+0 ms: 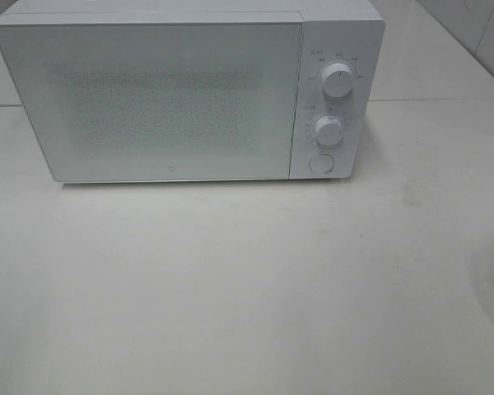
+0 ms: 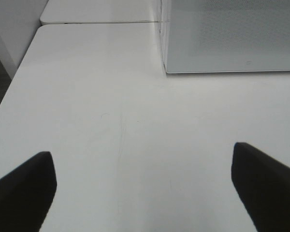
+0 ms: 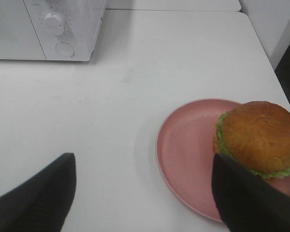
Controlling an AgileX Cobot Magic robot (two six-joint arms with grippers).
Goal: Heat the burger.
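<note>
The microwave [image 1: 189, 95] fills the upper frame of the high view, door closed, with bare table [image 1: 247, 288] across the lower half. The burger [image 3: 258, 137] sits on the pink plate [image 3: 188, 159], lower right of the right wrist view. The right gripper [image 3: 142, 193] and left gripper [image 2: 142, 183] both hover above the table, jaws wide

The brown-bunned burger [image 3: 257, 137] sits upright on a pink plate [image 3: 183, 154].
</note>
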